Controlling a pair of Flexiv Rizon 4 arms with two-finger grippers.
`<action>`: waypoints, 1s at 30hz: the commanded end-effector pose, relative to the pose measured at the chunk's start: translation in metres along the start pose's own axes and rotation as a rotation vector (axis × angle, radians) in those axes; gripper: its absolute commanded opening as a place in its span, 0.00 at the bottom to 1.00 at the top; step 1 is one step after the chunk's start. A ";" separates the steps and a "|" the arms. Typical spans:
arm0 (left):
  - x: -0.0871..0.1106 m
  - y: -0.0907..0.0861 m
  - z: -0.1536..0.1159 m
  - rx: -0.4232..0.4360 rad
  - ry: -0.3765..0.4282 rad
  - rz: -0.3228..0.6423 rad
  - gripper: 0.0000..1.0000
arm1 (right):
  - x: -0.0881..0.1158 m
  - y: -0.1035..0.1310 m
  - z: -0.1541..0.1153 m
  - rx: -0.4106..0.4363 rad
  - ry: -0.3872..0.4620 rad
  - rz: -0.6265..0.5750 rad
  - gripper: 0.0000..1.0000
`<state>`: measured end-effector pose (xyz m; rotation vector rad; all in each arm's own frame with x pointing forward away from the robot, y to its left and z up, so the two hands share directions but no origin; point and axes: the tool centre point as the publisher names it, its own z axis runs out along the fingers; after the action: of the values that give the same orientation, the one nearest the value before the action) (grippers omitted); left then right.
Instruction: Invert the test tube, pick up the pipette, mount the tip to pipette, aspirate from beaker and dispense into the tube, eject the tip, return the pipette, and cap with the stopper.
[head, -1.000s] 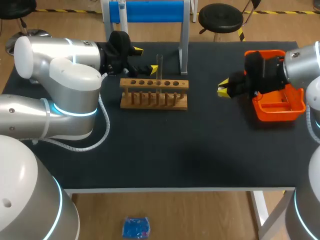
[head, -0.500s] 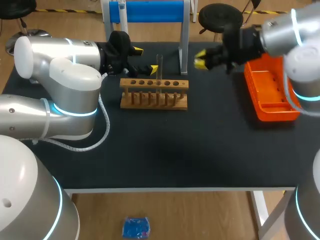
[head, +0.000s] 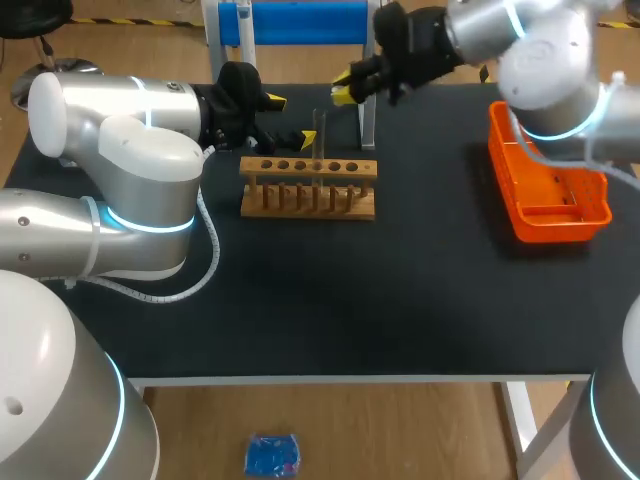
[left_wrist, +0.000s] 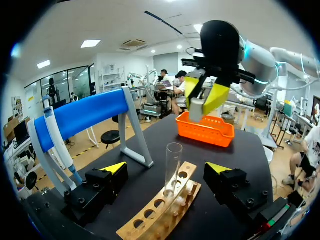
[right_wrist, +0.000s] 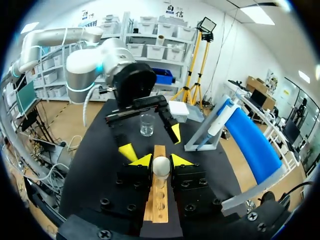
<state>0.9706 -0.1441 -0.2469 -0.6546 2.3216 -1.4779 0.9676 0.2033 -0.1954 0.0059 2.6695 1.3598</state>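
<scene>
The left arm (head: 120, 150) comes in along the back-left part of the worktop (head: 350, 300). Its left claw (head: 291, 119) lies level, fingers spread and released, just beside the test tube (head: 320, 133). In the left wrist view the tube (left_wrist: 173, 167) stands upright, mouth up, between the two yellow tips and touching neither. It sits in a hole of the wooden rack (head: 308, 187), which lies parallel to the back edge, a little left of the middle.

Behind the rack, at the back edge, stands the blue pipette stand (head: 300, 22), and the pipette (left_wrist: 59, 142) hangs at one end of it. A glass beaker (right_wrist: 147, 124) shows in the right wrist view beyond the left claw, probably near the back-left corner, though the head view hides it.

The right arm (head: 540, 50) reaches past the middle. Its right claw (head: 347, 90) hangs above the rack, near the tube's mouth but apart from it, and is clamped on the pale round stopper (right_wrist: 161, 167), one finger on each side. An orange basket (head: 548, 215) rests by the right edge.
</scene>
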 end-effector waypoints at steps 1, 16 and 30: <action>0.000 0.000 0.000 0.000 0.002 0.000 1.00 | -0.011 0.004 0.022 0.022 0.027 0.004 0.00; 0.000 0.000 0.000 0.000 0.002 0.000 1.00 | -0.012 -0.001 0.024 0.031 0.028 0.018 0.00; 0.000 0.000 0.000 0.000 0.002 0.000 1.00 | -0.009 -0.005 0.031 0.032 0.037 0.031 0.00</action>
<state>0.9706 -0.1441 -0.2469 -0.6546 2.3216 -1.4780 0.9794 0.2240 -0.2156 0.0267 2.7284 1.3416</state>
